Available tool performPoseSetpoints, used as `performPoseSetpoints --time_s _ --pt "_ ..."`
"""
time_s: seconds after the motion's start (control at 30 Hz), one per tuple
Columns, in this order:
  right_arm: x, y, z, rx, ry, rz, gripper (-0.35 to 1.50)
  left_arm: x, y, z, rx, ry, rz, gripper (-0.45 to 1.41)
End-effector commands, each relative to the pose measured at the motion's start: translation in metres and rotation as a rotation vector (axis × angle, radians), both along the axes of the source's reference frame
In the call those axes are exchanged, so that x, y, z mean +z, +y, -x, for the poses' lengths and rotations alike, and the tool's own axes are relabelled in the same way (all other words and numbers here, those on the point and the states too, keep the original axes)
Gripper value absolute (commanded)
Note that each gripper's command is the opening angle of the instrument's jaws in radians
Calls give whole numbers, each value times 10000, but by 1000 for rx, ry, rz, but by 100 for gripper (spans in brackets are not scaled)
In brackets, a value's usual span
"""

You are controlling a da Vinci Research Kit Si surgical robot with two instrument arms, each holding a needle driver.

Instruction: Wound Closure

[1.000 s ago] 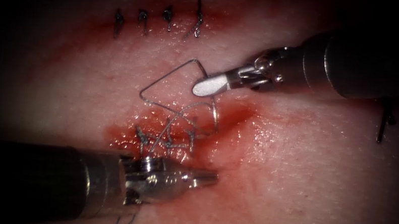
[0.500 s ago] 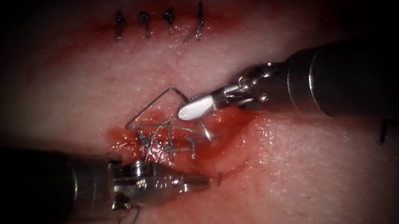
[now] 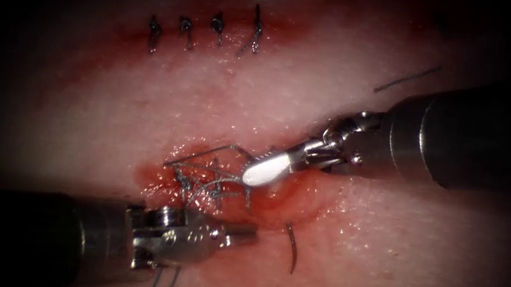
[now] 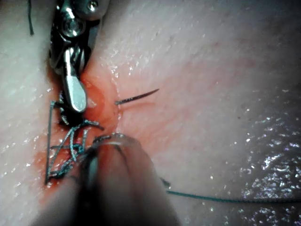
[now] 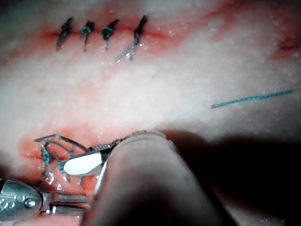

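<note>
Steel-grey needle bedded in wet tissue, point out.

At left: left tool, jaws pressed together, nothing plainly held, just beside tangled thread over the stitched cut. Mid-frame: right tool, jaws above red fluid, whether they grip the needle unclear. Toward the cut's right end: needle's dark tip curving out of the tissue.

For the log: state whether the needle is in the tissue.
Partly in: the needle sticks out of the tissue tip first, the middle buried. Whether the right tool grips it: cannot tell.
</note>
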State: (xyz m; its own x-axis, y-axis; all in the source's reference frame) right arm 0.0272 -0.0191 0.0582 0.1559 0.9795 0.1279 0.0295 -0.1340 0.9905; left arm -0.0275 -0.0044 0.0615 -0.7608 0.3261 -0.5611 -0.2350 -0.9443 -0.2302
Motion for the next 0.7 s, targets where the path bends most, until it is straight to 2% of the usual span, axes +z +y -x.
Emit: performPoseSetpoints --time_s 0.03,0.13,0.27,0.3,0.4,0.47,0.6,0.7 --pt "12 2 -7 47 -12 62 113 0 -4 7 8 -26 11 51" --pt "20 19 0 125 -34 176 115 -19 1 8 13 -95 97 93" --pt "28 42 16 187 -82 346 115 -39 3 12 20 -168 228 118" --pt "29 55 25 218 -113 455 121 -46 5 15 21 -192 287 120" --pt "28 73 37 260 -169 560 126 -51 9 20 15 -210 350 118" --pt "26 82 45 283 -209 626 128 -51 10 23 3 -215 369 110" --pt "20 99 61 298 -296 730 128 -48 11 33 14 -236 394 106" --pt "16 102 67 285 -323 766 126 -46 16 38 20 -245 395 101"
